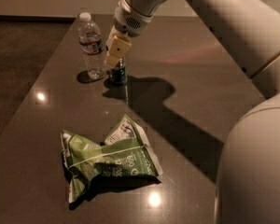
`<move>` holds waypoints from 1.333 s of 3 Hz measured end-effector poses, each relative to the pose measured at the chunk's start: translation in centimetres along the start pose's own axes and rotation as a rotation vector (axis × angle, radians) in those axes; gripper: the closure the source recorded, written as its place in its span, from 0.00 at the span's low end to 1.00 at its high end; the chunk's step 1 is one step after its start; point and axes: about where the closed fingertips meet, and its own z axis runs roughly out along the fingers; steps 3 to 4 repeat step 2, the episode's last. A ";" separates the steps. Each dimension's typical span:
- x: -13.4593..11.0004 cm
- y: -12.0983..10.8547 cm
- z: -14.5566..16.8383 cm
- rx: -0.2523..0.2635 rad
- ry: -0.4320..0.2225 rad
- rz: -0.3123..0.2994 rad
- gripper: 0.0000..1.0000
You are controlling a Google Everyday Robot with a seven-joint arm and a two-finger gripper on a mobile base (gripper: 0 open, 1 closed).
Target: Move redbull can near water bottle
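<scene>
Looking along the dark table (191, 73) from my seat, I have the gripper (115, 61) at the far end, set right down on top of the redbull can (118, 73). Its pale yellow end covers the can's upper part, so only the blue lower body shows beneath it. I cannot tell from this view whether the gripper has hold of the can or merely sits at its top.

The can stands upright on the table, just beside the water bottle (92, 45), on the bottle's right as I see it. The two stand close but apart, with a narrow strip of table between their bases. The bottle is upright too, white cap on, its red-and-blue label band facing me, and it stands taller than the can.

The white arm (210, 8) comes in from the upper right and slopes down to the gripper, throwing a broad shadow (154, 97) across the table to the right of the can. The robot's rounded white body (256, 167) fills the lower right corner.

Nearer to me, well apart from the can and bottle, a crumpled green snack bag (109, 160) lies flat on the table. Ceiling lights glint off the surface in a few bright spots.
</scene>
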 end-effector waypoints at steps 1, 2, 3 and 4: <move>0.0 0.0 0.1 -0.001 0.000 0.000 0.00; 0.0 0.0 0.1 -0.001 0.000 0.000 0.00; 0.0 0.0 0.1 -0.001 0.000 0.000 0.00; 0.0 0.0 0.1 -0.001 0.000 0.000 0.00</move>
